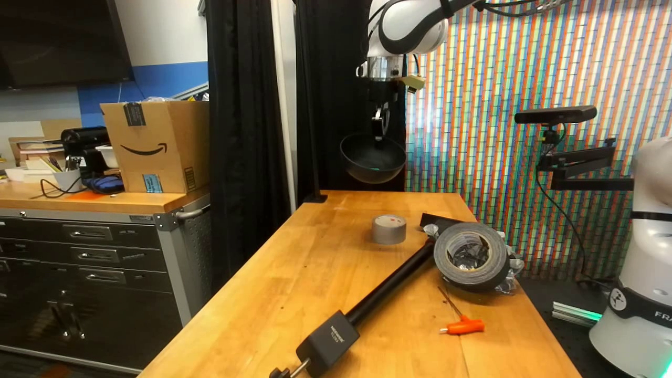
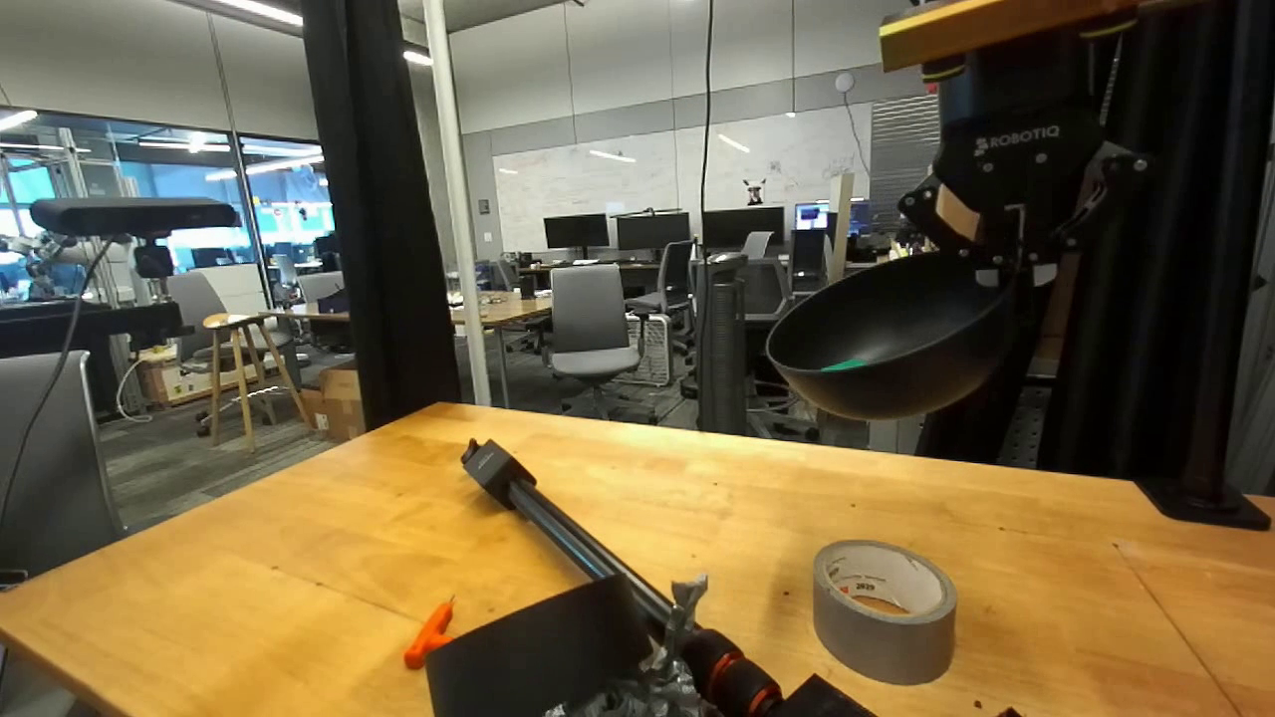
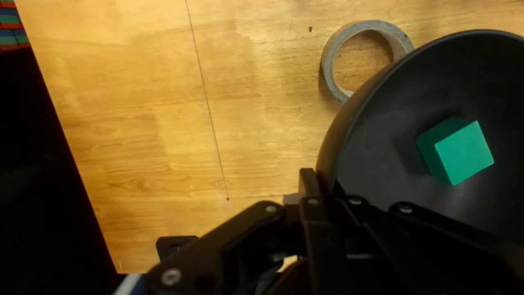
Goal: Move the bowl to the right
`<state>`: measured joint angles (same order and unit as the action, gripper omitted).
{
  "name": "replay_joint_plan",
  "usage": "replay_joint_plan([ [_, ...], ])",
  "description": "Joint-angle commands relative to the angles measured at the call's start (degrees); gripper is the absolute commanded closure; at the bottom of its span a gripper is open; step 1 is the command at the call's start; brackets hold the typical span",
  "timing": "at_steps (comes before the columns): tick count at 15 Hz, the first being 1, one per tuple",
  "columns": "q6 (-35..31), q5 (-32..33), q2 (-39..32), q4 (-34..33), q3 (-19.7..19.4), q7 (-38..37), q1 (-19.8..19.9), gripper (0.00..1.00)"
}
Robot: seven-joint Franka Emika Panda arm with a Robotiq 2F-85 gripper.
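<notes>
Wrist view shows my claw (image 3: 323, 188) pinched on the rim of the bowl (image 3: 417, 102), one side outside the wall and one inside, which I guess makes sense because the whole thing looks too wide to grab across. There's a green cube (image 3: 462, 151) sitting in it, so that's cargo I really don't want to dump. In both exterior views the bowl hangs in the air, clear of the surface (image 1: 294, 262), toward one end of it (can't tell if it's fully over it or partly past the edge). It's tilted too, held side high and free side low, probably just what a one-edge grip does with that weight. The height seems handy, since the tape roll (image 2: 882, 637) sits flat on the surface and the long black bar (image 1: 389, 281) lies slantwise across it, so a low slide might bump stuff. I'd call this the carrying step, bowl not set down yet. Next up imo: go sideways slowly, level it if possible, then lower onto a bare patch, because a jerk could swing the bowl or tip the green cube out
</notes>
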<state>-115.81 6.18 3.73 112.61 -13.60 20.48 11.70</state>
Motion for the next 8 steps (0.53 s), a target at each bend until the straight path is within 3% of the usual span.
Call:
replay_joint_plan([
  [1,-3.19,-3.95,-2.01,-0.16,-1.29,2.55,1.12,0.95],
  [8,-4.65,-9.81,-9.92,-4.39,-1.42,6.38,3.42,0.94],
])
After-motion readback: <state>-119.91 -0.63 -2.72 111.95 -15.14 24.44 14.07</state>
